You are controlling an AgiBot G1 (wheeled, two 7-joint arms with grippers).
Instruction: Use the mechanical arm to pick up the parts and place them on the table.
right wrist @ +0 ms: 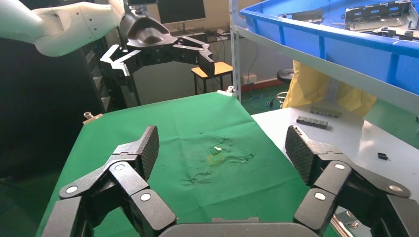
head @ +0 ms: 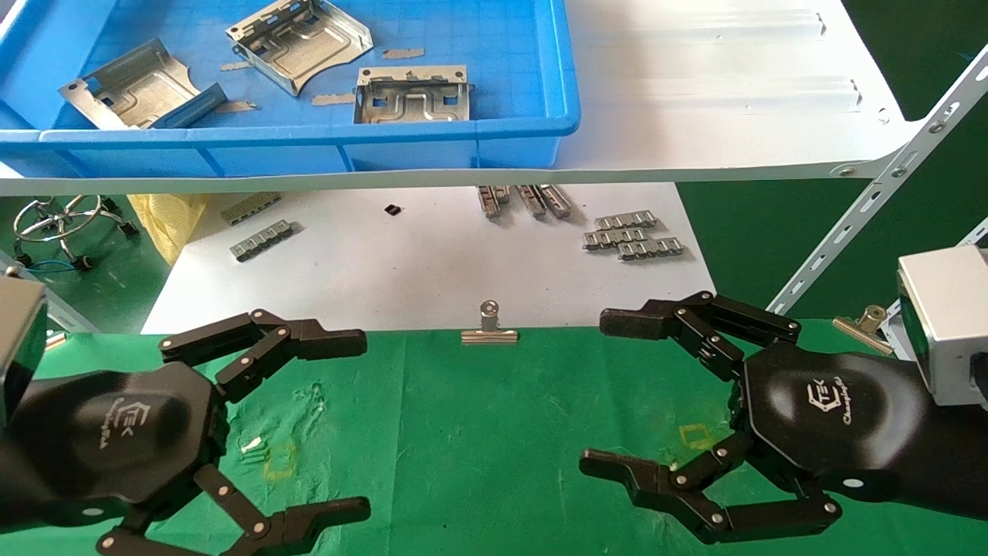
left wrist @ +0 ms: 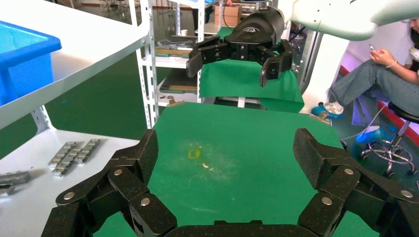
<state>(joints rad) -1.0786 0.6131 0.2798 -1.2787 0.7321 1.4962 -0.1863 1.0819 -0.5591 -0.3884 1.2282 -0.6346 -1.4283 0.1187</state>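
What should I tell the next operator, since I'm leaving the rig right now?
Left tool: open, empty, hanging over the green table on its left side.
Right tool: open, empty, over the table's right side.
Parts: three silver plates lie in the blue bin on the white shelf.
Done: nothing; no plate is on the green table.
Left: pick each plate out of the bin and set it on the table.
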